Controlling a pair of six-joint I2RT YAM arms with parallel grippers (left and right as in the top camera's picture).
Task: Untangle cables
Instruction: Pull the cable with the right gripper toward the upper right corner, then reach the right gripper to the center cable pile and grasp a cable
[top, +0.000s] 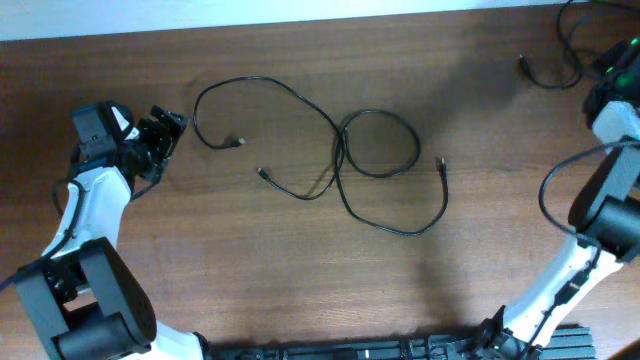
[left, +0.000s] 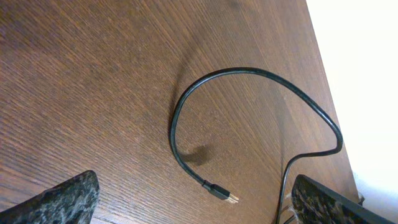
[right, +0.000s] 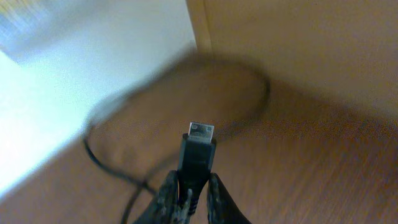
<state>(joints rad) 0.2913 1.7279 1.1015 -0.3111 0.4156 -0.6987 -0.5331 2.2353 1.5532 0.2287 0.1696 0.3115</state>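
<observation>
Right gripper (right: 191, 200) first. Its fingers (right: 166, 196) are pinched narrow on the black body of a plug (right: 198, 155). The plug sits squarely between them and juts out past the tips. Its long axis runs in line with the fingers, metal tip pointing to 12 o'clock in the wrist view, cord dropping away toward 7 o'clock. Overhead, this gripper is at the table's (top: 300, 270) 2 o'clock corner, with its cable (top: 545, 83) curling just beside it.

Over to the left gripper (top: 168, 128), at 9 o'clock on the table, fingers spread wide and holding nothing. In its wrist view a cable end (left: 227, 196) lies on the wood ahead of the gap, touching neither finger. Its metal tip points to about 4 o'clock, and the cord arcs up and over toward 1 o'clock.

The tangled cables (top: 341, 150) lie mid-table, well apart from the right gripper but reaching close to the left one. Their long axis runs 9 to 3 o'clock, with one loop at the left, one at centre, and strands crossing where they meet. The right arm's own black wire (top: 543, 195) hangs at 4 o'clock.
</observation>
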